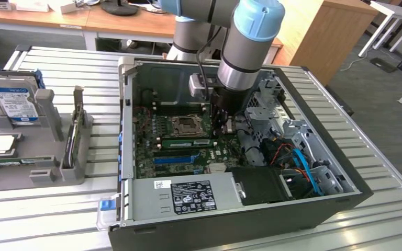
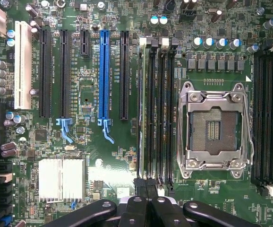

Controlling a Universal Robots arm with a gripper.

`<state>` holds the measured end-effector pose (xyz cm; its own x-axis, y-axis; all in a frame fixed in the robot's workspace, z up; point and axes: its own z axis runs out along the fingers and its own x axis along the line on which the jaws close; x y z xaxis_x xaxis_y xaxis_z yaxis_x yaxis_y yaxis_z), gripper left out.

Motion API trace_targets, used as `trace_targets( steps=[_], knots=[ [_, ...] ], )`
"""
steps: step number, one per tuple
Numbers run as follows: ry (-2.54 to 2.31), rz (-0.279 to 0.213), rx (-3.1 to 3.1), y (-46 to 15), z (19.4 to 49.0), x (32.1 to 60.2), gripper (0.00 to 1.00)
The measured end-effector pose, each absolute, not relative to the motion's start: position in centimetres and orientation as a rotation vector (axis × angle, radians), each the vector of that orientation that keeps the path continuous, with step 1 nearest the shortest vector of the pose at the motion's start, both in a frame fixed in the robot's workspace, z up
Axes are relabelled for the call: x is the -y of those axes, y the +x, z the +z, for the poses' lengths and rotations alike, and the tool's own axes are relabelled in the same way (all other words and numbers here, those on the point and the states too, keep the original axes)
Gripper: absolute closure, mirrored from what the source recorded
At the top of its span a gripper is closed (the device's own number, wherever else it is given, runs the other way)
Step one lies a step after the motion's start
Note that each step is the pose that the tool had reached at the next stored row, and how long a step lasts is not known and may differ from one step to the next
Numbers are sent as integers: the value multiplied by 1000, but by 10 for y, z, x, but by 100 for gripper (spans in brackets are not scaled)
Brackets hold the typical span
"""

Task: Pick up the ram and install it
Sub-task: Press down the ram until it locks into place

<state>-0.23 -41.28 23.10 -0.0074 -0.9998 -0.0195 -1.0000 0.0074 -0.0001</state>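
Nearest in the exterior view is the open computer case, lying on the slatted bench. Inside it, one ram, a green strip, sits seated in a slot just beside the single empty processor socket. The end effector hangs over the motherboard with its fingers pressed together; whether they pinch anything is hard to make out. One blue expansion slot stands among four black ones. Farther, towards the exterior view's left, one hard drive stands in a grey holder.
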Motion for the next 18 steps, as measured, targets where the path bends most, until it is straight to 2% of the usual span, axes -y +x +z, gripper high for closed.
trace_targets(
  steps=[18],
  knots=[
    [-2203, 21, -2220, -2, 229, 413, 90]
  ],
)
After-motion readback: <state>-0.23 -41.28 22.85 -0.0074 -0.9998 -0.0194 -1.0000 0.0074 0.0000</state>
